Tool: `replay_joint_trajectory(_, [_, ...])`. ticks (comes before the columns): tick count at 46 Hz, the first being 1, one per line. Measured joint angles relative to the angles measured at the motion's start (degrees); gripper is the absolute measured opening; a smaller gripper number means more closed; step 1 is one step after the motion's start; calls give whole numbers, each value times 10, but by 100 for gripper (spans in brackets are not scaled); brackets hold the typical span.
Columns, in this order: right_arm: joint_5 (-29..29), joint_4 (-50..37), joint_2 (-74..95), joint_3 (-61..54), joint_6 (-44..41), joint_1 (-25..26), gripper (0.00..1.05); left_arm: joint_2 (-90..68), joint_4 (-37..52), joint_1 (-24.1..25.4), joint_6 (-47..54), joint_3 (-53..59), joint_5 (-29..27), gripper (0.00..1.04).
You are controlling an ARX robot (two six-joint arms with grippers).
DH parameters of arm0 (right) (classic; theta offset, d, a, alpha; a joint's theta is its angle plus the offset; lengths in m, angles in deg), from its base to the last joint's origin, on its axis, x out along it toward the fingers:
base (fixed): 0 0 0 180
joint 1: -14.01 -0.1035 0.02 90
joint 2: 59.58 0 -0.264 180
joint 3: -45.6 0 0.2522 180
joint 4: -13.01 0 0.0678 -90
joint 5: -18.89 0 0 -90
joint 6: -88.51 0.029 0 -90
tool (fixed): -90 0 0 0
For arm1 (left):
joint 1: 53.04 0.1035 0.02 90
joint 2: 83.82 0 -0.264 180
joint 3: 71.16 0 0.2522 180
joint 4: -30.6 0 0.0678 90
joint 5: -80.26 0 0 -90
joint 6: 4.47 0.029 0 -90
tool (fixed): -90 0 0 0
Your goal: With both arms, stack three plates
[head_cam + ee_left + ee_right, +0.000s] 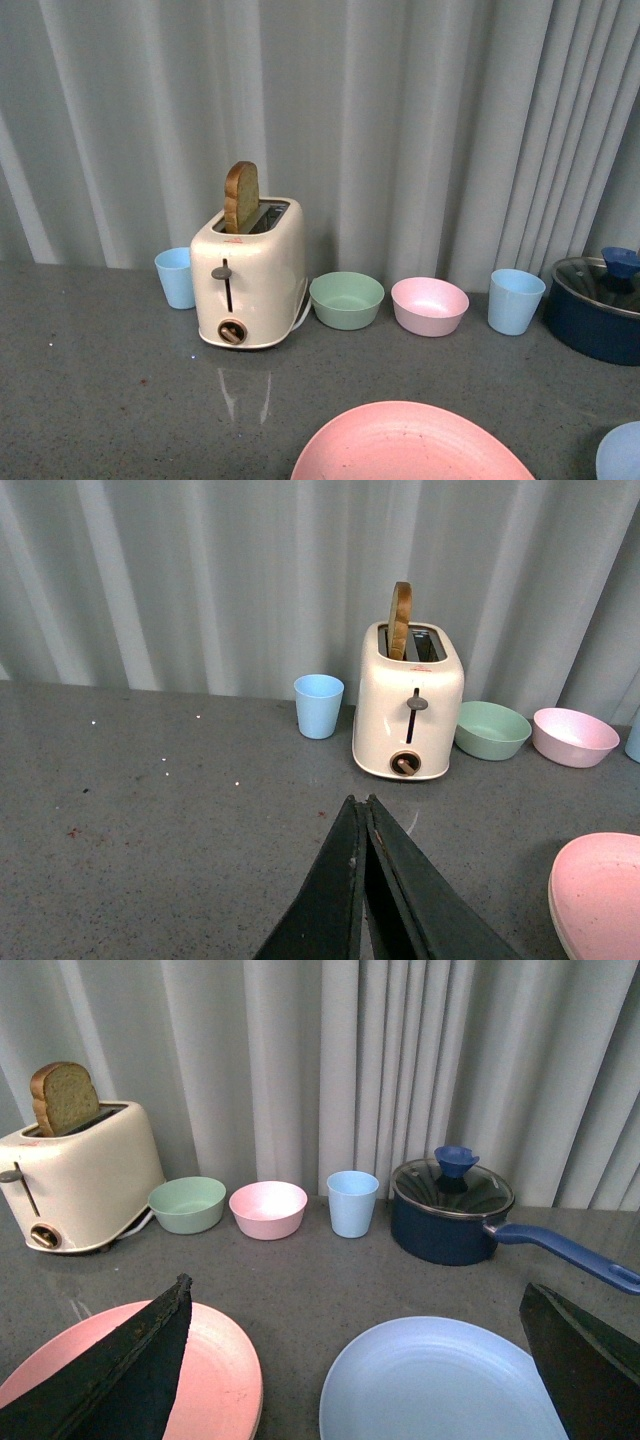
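left gripper (pixel 362 806): two matte black tapered blades, faint pale scuffs
right gripper (pixel 355 1288): two black wedge-shaped fingers, rough worn edges

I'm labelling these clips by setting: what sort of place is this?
Probably a mock kitchen counter: a toaster holding a bread slice, a lidded blue saucepan, and a plain curtain as backdrop.

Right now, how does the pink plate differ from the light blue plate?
Colour: the pink plate is pink, while the light blue plate is pale blue. Place: the pink plate lies on the toaster side, while the light blue plate lies to its right, in front of the lidded pot. Both are large, round and lie flat on the grey counter.
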Motion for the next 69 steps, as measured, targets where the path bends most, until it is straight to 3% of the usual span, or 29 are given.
replay_joint_trajectory(13, [0,0,0,0,0,0,97,51,-50,0,0,0,0,4])
replay_joint_trajectory(17, [0,0,0,0,0,0,97,126,-144,0,0,0,1,4])
replay_joint_trajectory(26, [0,0,0,0,0,0,97,145,-149,0,0,0,1,4])
replay_joint_trajectory(37, [0,0,0,0,0,0,97,145,-149,0,0,0,1,50])
replay_joint_trajectory(51, [0,0,0,0,0,0,97,145,-149,0,0,0,1,99])
replay_joint_trajectory(57, [0,0,0,0,0,0,97,145,-149,0,0,0,1,98])
replay_joint_trajectory(58, [7,-1,1,0,0,-1,97,145,-149,0,0,0,1,98])
replay_joint_trajectory(60, [90,-47,26,-1,-28,-31,97,145,-149,0,0,0,1,98])
replay_joint_trajectory(62, [299,-155,102,5,-86,-71,97,145,-149,0,0,0,-1,98])
replay_joint_trajectory(64, [377,-209,153,11,-110,-64,97,145,-149,0,0,0,0,98])
replay_joint_trajectory(66, [412,-245,202,24,-121,-37,97,145,-149,0,0,0,2,98])
replay_joint_trajectory(69, [385,-271,268,53,-117,25,97,145,-149,0,0,0,1,98])
